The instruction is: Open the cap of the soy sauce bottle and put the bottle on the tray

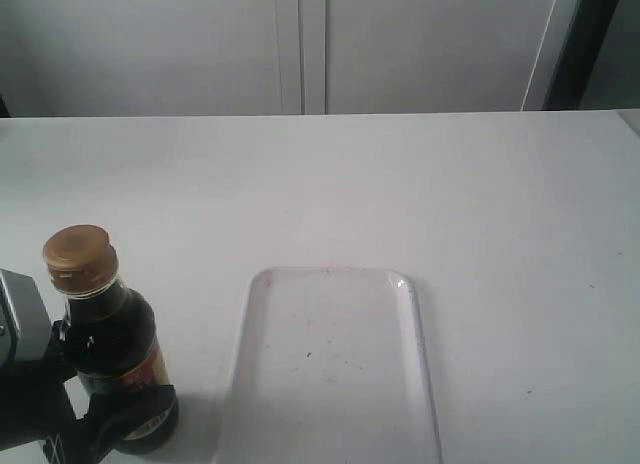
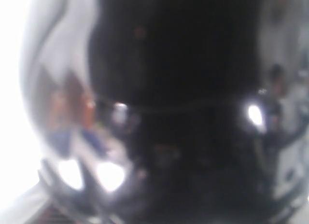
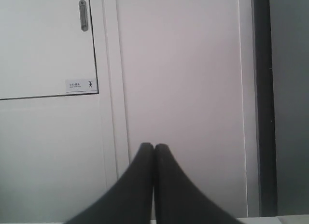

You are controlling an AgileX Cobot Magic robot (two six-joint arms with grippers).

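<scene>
The soy sauce bottle stands upright at the table's near left corner, dark liquid inside and a red-yellow label low on its body. Its golden cap sits on the neck. My left gripper reaches in from the left edge, with a black finger wrapped round the bottle's base. The left wrist view is filled by the blurred dark glass of the bottle, which hides the jaws. The translucent white tray lies flat just right of the bottle, nothing on it. My right gripper is shut on nothing, facing a cabinet, out of the exterior view.
The white table stretches back to pale cabinet doors. In the right wrist view a cabinet door carries a metal handle and a small label.
</scene>
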